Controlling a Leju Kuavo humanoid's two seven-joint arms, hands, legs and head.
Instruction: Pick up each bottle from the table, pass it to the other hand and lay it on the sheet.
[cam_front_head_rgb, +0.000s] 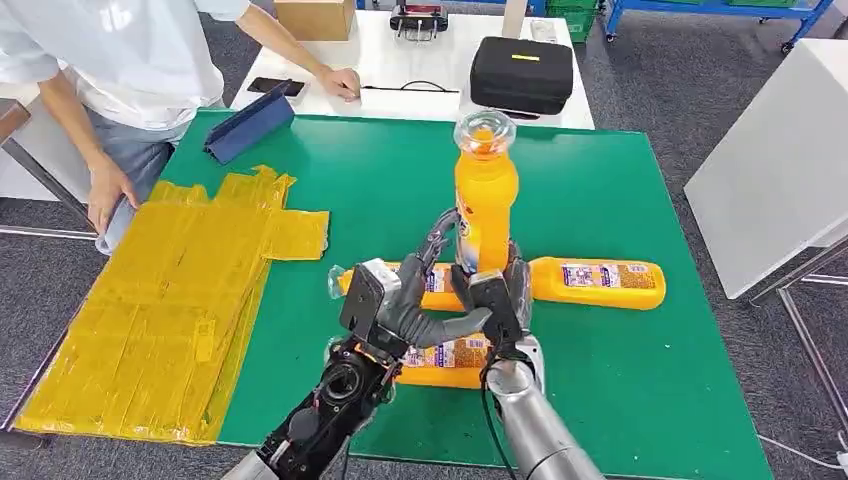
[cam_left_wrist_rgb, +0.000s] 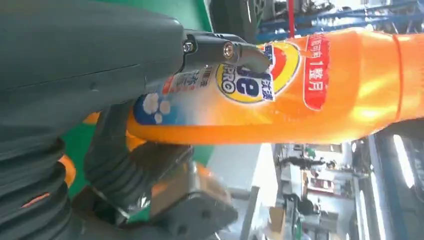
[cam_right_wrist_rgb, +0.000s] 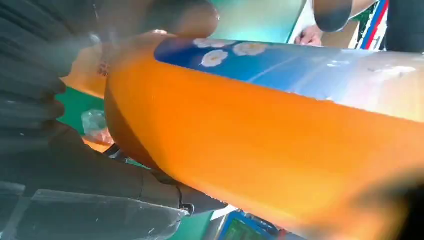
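Orange liquid fills the upright bottle (cam_front_head_rgb: 485, 195) held above the green table (cam_front_head_rgb: 640, 380), its clear cap uppermost and its label facing left. Both hands meet at its lower half. The left robot hand (cam_front_head_rgb: 405, 300) comes in from the left, its thick grey thumb crossing in front of the bottle's base and its darker fingers (cam_left_wrist_rgb: 225, 50) curling round the label. The right robot hand (cam_front_head_rgb: 497, 300) grips the base from the right, its fingers wrapped round the bottom of the bottle. In the left wrist view a dark fingertip presses on the printed label, and in the right wrist view the bottle's orange body (cam_right_wrist_rgb: 280, 140) lies directly against the hand's grey cover.

Three more orange bottles lie on their sides on the green table: one to the right (cam_front_head_rgb: 600, 282), its cap end hidden behind the right hand; one behind the hands (cam_front_head_rgb: 345, 282), mostly hidden, its clear cap end showing to their left; and one beneath the wrists (cam_front_head_rgb: 445, 362). The yellow sheet (cam_front_head_rgb: 170, 310) lies spread over the table's left side and hangs over its edge, apart from all the bottles. A blue folder (cam_front_head_rgb: 250, 125) sits at the far left corner. Beyond is a white table (cam_front_head_rgb: 400, 70) bearing a black case (cam_front_head_rgb: 522, 72) and a cardboard box (cam_front_head_rgb: 315, 18). A person (cam_front_head_rgb: 110, 60) in a light shirt stands at the upper left, one hand resting on the white table.
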